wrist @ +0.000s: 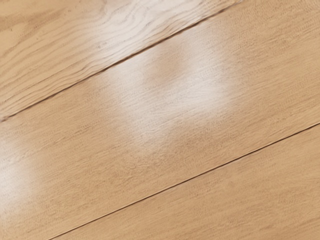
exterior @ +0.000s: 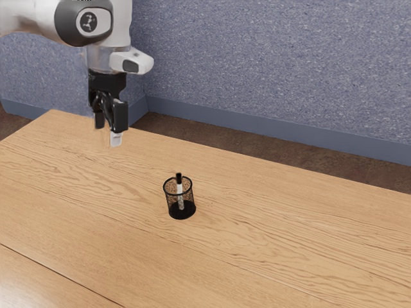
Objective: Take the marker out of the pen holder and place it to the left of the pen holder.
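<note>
High above the table's far part, toward the exterior view's left, my black gripper [exterior: 108, 136] points downward and stands open, holding nothing. The marker [exterior: 180, 195], white with a black top end, leans nearly upright inside the pen holder, its black end sticking out over the rim. The round black mesh pen holder [exterior: 182, 209] stands upright on the table, well away from my gripper, nearer the middle of the exterior view and lower down.
The wooden table [exterior: 276, 224] stretches beneath, with plank seams running across it. Its wood surface [wrist: 165, 165] lies under my hand in the wrist view, with bright glare patches. A blue-grey wall [exterior: 276, 70] rises beyond the far edge.
</note>
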